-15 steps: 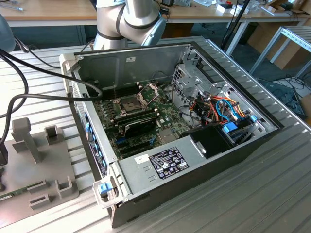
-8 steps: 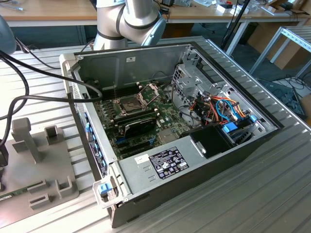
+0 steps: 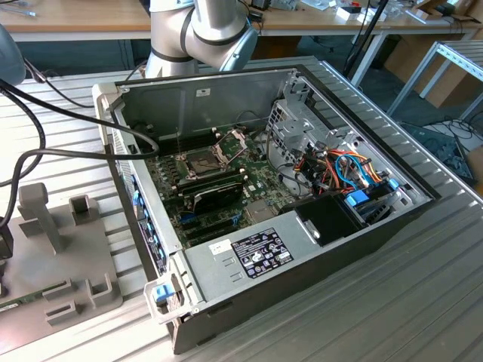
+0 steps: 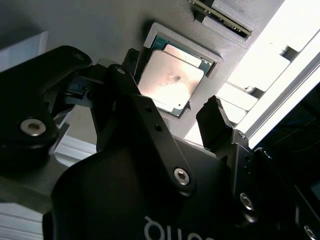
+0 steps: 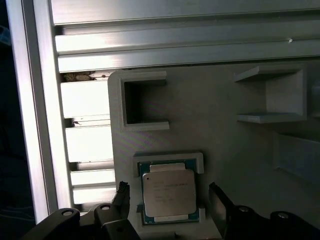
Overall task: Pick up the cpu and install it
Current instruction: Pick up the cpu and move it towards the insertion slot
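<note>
In the exterior view, an open black-and-silver computer case (image 3: 189,105) lay on a slatted metal table (image 3: 392,309), its green motherboard (image 3: 260,185) exposed. A grey plastic fixture plate (image 3: 75,249) stood on the exterior view's left.

In the second wrist view, the small square silver-topped cpu (image 4: 170,80) sat in a recess of the plate. The black two-fingered gripper (image 4: 167,90) was spread wide, one finger on each side of it.

The first wrist view showed the cpu (image 5: 168,195) seated likewise between the parted fingers.

Tool (image 4: 170,81) black all over. Between its fingers the cpu (image 5: 168,194): dull silver-grey top, dark green rim. Holder (image 5: 225,135) under the tool plain pale grey. Bench (image 5: 150,50) beyond the tool bare silver, striped by parallel slats. Well away from the tool: motherboard (image 3: 264,177) green, case (image 3: 189,105) grey inside, black outside, cables (image 3: 351,167) orange and blue.
</note>
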{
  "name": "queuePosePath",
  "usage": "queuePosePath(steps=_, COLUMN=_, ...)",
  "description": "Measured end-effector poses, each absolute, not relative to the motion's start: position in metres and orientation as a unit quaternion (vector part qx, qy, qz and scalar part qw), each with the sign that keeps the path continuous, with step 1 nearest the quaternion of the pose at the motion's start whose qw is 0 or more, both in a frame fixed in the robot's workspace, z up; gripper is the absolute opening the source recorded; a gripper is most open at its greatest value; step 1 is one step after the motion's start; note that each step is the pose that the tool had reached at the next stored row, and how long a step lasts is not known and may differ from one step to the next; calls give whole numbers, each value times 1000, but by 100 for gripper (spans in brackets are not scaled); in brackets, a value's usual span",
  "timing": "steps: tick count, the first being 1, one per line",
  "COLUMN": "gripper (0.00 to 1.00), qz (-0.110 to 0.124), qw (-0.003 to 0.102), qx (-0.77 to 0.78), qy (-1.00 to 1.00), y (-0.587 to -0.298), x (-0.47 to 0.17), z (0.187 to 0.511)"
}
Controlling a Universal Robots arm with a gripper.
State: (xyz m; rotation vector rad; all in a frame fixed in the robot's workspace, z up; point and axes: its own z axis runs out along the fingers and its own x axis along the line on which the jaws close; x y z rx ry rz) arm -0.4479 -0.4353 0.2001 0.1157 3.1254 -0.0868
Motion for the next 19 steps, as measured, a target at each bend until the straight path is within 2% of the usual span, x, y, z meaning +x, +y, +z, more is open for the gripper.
queuePosePath(steps=19, gripper=74, qz=-28, qw=7, qx=13, qy=1000, y=-435, x=-448, z=192)
